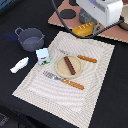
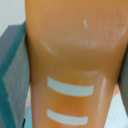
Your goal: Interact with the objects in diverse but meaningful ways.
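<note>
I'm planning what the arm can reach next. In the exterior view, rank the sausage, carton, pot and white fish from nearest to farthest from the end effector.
The end effector is at the top, on the exterior view's right, at the bread loaf.
1. Sausage, on the plate at mat centre.
2. Carton, at the mat's left edge.
3. Pot, upper left; nearly as close as the carton.
4. White fish, far left.

A brown sausage (image 1: 69, 65) lies on a plate (image 1: 60, 71), carton (image 1: 43, 56) upright beside, grey pot (image 1: 30, 39) and white fish (image 1: 19, 64) apart.
</note>
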